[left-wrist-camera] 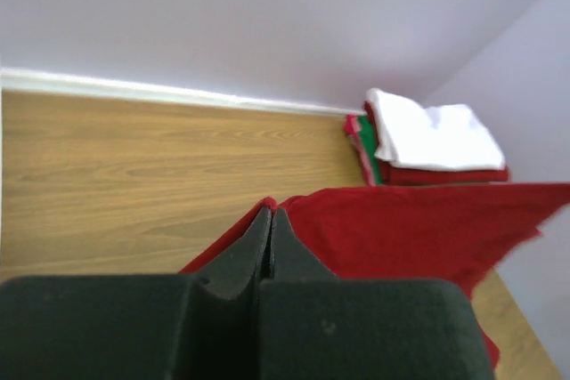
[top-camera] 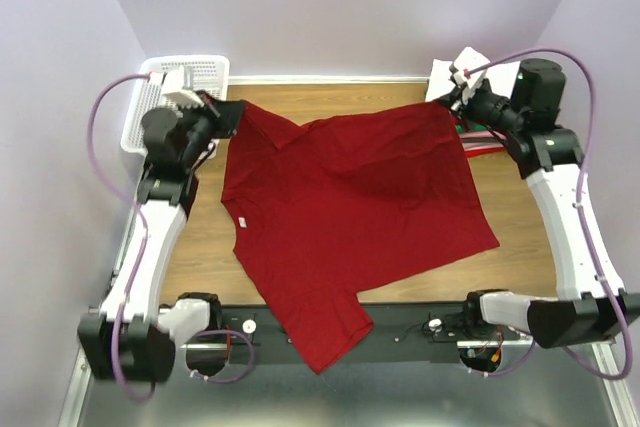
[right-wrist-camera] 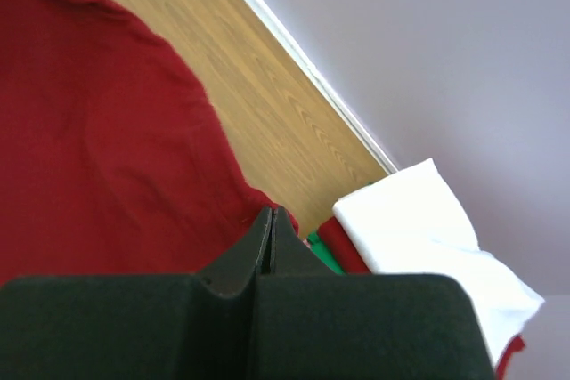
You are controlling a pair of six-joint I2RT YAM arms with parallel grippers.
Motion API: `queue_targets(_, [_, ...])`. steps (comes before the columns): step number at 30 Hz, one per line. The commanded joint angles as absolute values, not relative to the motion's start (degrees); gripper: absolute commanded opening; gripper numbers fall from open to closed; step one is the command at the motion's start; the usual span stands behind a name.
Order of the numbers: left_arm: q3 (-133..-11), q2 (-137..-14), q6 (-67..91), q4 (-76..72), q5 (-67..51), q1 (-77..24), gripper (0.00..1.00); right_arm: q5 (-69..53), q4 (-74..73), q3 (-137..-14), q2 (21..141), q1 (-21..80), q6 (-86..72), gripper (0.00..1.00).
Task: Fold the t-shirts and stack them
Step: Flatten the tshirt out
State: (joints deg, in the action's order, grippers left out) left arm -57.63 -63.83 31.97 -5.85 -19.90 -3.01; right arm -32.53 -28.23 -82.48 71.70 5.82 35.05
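Note:
A large dark red t-shirt [top-camera: 350, 197] lies spread on the wooden table, one sleeve hanging over the near edge. My left gripper [top-camera: 232, 113] is shut on its far left corner; the cloth shows past the fingertips in the left wrist view [left-wrist-camera: 270, 211]. My right gripper [top-camera: 447, 97] is shut on its far right corner, seen in the right wrist view [right-wrist-camera: 270, 213]. A stack of folded t-shirts [top-camera: 470, 72], white on top with dark red, green and pink below, sits at the far right corner, also shown in the left wrist view [left-wrist-camera: 432, 138] and the right wrist view [right-wrist-camera: 419, 229].
A white plastic mesh basket [top-camera: 175, 87] stands at the far left corner, behind my left gripper. Bare wooden table [top-camera: 195, 247] shows left of the shirt and at the right [top-camera: 520, 207]. Lilac walls close the back and sides.

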Motion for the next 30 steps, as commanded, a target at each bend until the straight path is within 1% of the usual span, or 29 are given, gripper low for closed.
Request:
queue_targets(1, [-55.6, -47.3, 29.2, -8.3, -26.7, -2.6, 0.0, -35.4, -49.2, -94.4, 66.7, 5.9, 46.3, 0.01])
queue_targets(2, [-55.1, -40.7, 29.0, -9.5, -27.8, -2.6, 0.0, -36.3, -53.0, -97.6, 66.1, 5.9, 50.1, 0.01])
queue_targets(3, [-54.8, -37.6, 29.0, -10.6, -28.6, -2.6, 0.0, -38.8, -56.9, -101.0, 65.8, 6.0, 52.3, 0.01])
queue_targets(4, [-54.8, -34.7, 29.3, -13.0, -30.8, -2.6, 0.0, -40.7, -64.3, -109.3, 65.7, 5.9, 54.8, 0.0])
queue_targets(6, [-56.0, -30.0, 30.2, -15.7, -33.0, -2.5, 0.0, -43.6, -69.7, -119.6, 66.9, 6.0, 56.5, 0.0])
queue_targets(7, [-59.1, -29.8, 31.5, -16.5, -33.7, -2.6, 0.0, -43.3, -69.5, -128.5, 67.4, 5.7, 54.9, 0.0])
queue_targets(8, [-60.7, -30.2, 32.6, -17.4, -33.7, -2.6, 0.0, -42.6, -67.0, -132.0, 68.1, 5.0, 51.6, 0.0])
queue_targets(9, [-62.3, -32.9, 34.0, -18.3, -32.9, -2.6, 0.0, -38.5, -57.4, -133.0, 69.7, 4.1, 43.2, 0.0])
queue_targets(10, [-65.4, -35.1, 37.9, -16.0, -25.2, -2.6, 0.0, -34.8, -50.9, -131.8, 70.6, 2.8, 37.8, 0.0])
queue_targets(11, [-67.6, -38.3, 40.3, -12.3, -19.6, -2.6, 0.0, -29.8, -44.4, -126.1, 72.4, 2.4, 32.3, 0.01])
queue_targets(12, [-70.5, -48.5, 42.0, -6.4, -14.8, -2.6, 0.0, -21.0, -39.8, -124.8, 75.2, 1.8, 24.6, 0.0])
queue_targets(13, [-77.8, -55.5, 43.8, 5.1, -14.4, -1.2, 0.0, -18.8, -38.4, -124.8, 83.3, 0.4, 23.6, 0.0])
queue_targets(14, [-80.9, -69.0, 44.7, 9.1, -18.9, -0.4, 0.0, -17.1, -38.8, -123.5, 86.4, 0.3, 22.6, 0.0])
queue_targets(15, [-81.6, -74.1, 45.2, 9.7, -29.0, -0.4, 0.0, -17.0, -40.2, -121.2, 87.8, 0.2, 23.1, 0.0])
queue_targets(16, [-80.5, -77.5, 45.0, 10.5, -31.0, -0.4, 0.0, -17.2, -40.3, -118.1, 87.4, 0.3, 23.7, 0.0])
queue_targets(17, [-78.2, -79.2, 44.5, 9.9, -31.5, -0.4, 0.0, -18.4, -40.1, -110.3, 86.0, 0.3, 25.4, 0.0])
queue_targets(18, [-75.5, -78.2, 43.5, 9.1, -30.8, -0.4, 0.0, -21.0, -39.7, -106.6, 84.2, 0.3, 26.1, 0.0])
queue_targets(19, [-70.4, -76.7, 42.8, 8.2, -27.2, -0.4, 0.0, -22.2, -39.4, -103.1, 80.9, 0.3, 27.0, 0.0])
queue_targets(21, [-65.7, -72.4, 40.5, 8.3, -25.6, 1.0, 0.0, -25.4, -38.3, -93.0, 77.3, 0.3, 30.0, 0.0])
queue_targets(24, [-65.4, -69.0, 37.1, 10.6, -25.2, 1.3, 0.0, -29.1, -38.1, -84.3, 70.8, 0.2, 33.8, 0.0])
queue_targets(28, [-67.8, -66.0, 36.9, 7.2, -26.1, 1.2, 0.0, -33.3, -37.4, -81.7, 67.5, 0.3, 34.8, 0.0])
queue_targets(30, [-69.6, -67.7, 36.5, 8.0, -25.9, 1.3, 0.0, -34.3, -37.0, -81.6, 68.5, 0.3, 34.3, 0.0])
